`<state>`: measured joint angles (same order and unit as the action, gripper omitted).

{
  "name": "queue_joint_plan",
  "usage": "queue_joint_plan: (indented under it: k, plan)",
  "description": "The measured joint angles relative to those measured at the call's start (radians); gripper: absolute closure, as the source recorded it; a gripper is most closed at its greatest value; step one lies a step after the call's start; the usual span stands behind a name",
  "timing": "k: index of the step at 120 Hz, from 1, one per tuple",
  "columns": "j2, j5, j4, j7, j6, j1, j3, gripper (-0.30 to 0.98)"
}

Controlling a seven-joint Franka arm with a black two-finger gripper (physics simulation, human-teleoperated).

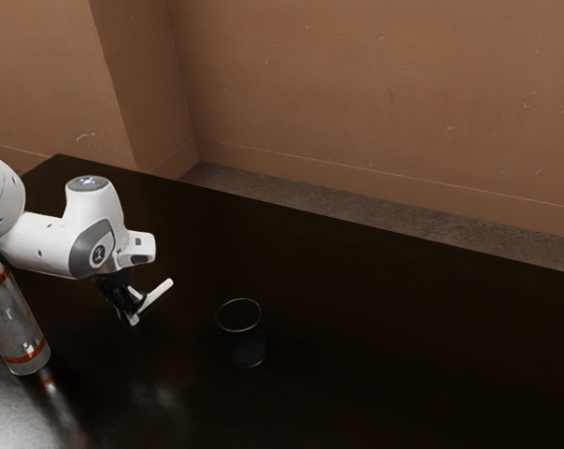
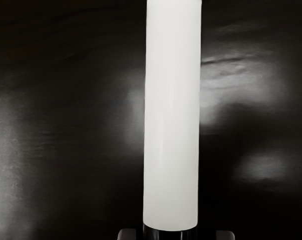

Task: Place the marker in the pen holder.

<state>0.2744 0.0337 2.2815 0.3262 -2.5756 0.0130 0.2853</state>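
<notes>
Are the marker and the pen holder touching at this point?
Apart. The exterior view shows it plainly: dark tabletop lies in view between the white marker and the pen holder.

We count one white marker (image 2: pixel 172 115); one black cup (image 1: pixel 247 352); one silvery bottle (image 1: pixel 12 323), orange-banded; one black table (image 1: pixel 403 355); brown walls (image 1: pixel 356 94).

The pen holder (image 1: pixel 247 350) stands on the table (image 1: pixel 403 374). Toward the exterior view's left of it, near but apart, is my gripper (image 1: pixel 133 314), with the marker (image 1: pixel 154 299) held between my fingers. Well apart from the holder on that same side, past my gripper, a bottle (image 1: pixel 15 323) stands on the table. Behind the holder, beyond the table's far edge, lie the floor (image 1: pixel 403 208) and then the wall (image 1: pixel 356 94).
</notes>
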Motion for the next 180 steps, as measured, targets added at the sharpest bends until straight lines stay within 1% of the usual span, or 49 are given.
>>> queue_joint_plan:
  k: [6,11,30,44,56,66,76,94,108,131,149,163,180]
  plan:
    - [-0.007,0.013,-0.008,-0.016,0.000,0.004,0.000,0.77]
    - [-0.019,0.009,-0.016,-0.019,0.002,0.007,-0.002,0.79]
    - [-0.057,-0.002,-0.041,-0.020,0.011,0.013,-0.007,0.79]
    - [-0.068,0.001,-0.148,-0.023,0.052,0.024,-0.053,0.79]
    - [-0.061,0.003,-0.251,-0.028,0.118,0.034,-0.100,0.79]
    - [-0.056,0.001,-0.336,-0.031,0.196,0.056,-0.129,0.79]
    - [-0.056,-0.006,-0.407,-0.034,0.281,0.091,-0.140,0.79]
    - [-0.058,-0.070,-0.485,-0.042,0.459,0.149,-0.145,0.79]
    - [-0.061,-0.093,-0.546,-0.062,0.650,0.175,-0.147,0.79]
    - [-0.060,-0.100,-0.616,-0.114,0.953,0.180,-0.156,0.79]
    - [-0.052,-0.090,-0.662,-0.169,1.141,0.204,-0.177,0.79]
    - [-0.030,-0.087,-0.669,-0.210,1.243,0.218,-0.178,0.79]
    - [0.008,-0.084,-0.692,-0.249,1.309,0.237,-0.181,0.79]
